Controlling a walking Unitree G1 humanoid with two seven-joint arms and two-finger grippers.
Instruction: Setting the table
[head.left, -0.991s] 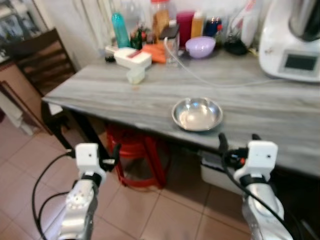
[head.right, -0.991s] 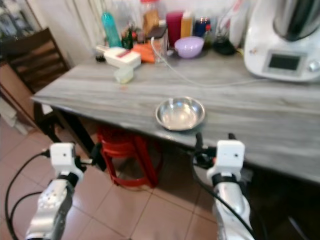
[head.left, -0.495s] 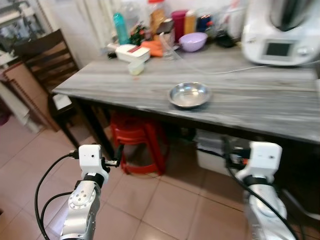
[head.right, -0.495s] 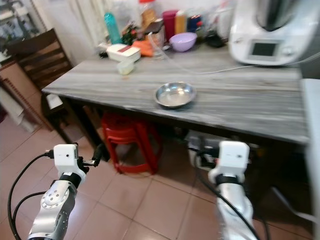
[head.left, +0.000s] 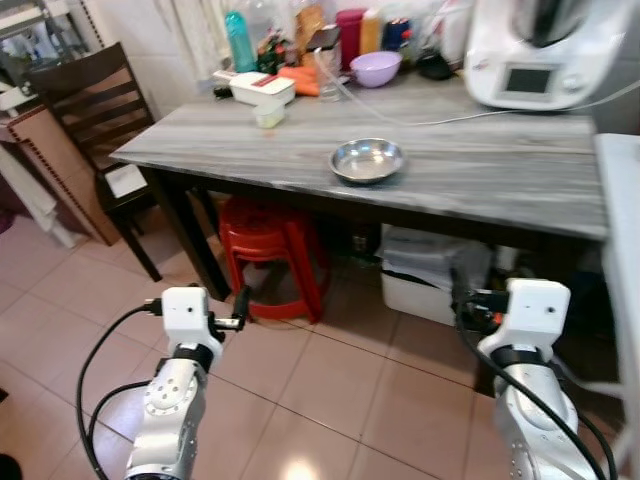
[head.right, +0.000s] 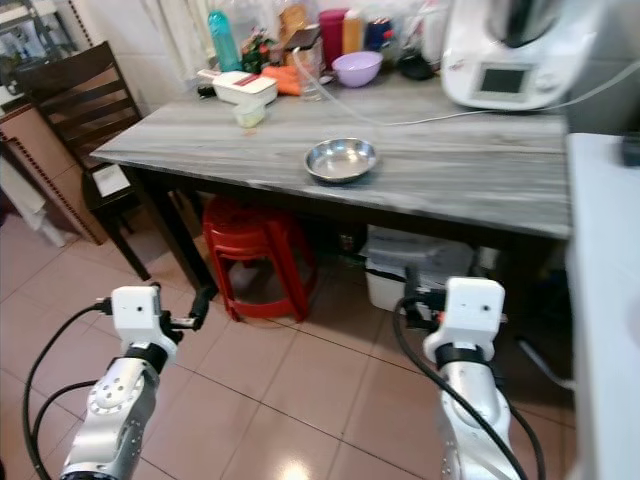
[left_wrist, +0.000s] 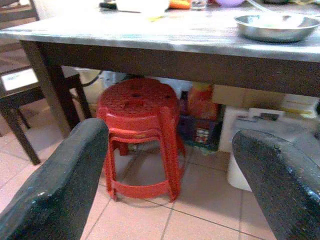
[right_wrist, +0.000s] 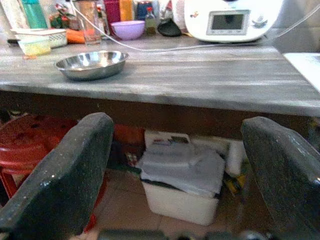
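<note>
A shiny steel bowl (head.left: 367, 160) sits empty near the front edge of the grey wood-grain table (head.left: 250, 150). Both arms are held low in front of me, slightly above the height of the tabletop and well short of it. My left gripper (head.left: 240, 304) is open with nothing in it; in the left wrist view its fingers (left_wrist: 65, 175) stand wide apart, and the bowl (left_wrist: 272, 26) shows on the tabletop above them. My right gripper (head.left: 459, 300) is also open and empty, and beyond its fingers (right_wrist: 70, 175) the bowl (right_wrist: 91, 64) lies on the table.
Stacked red stools (head.left: 265, 235) and a white storage box (head.left: 430, 285) stand under the table. A dark wooden chair (head.left: 90, 110) is at its left end. At the back are a white kitchen appliance (head.left: 530, 50), a purple bowl (head.left: 376, 68) and several bottles. A white surface (head.left: 620, 260) borders the right.
The whole picture has pulled back: the table and bowl look farther and smaller, and more tiled floor shows. The bowl stays in place. Both grippers stay open.
</note>
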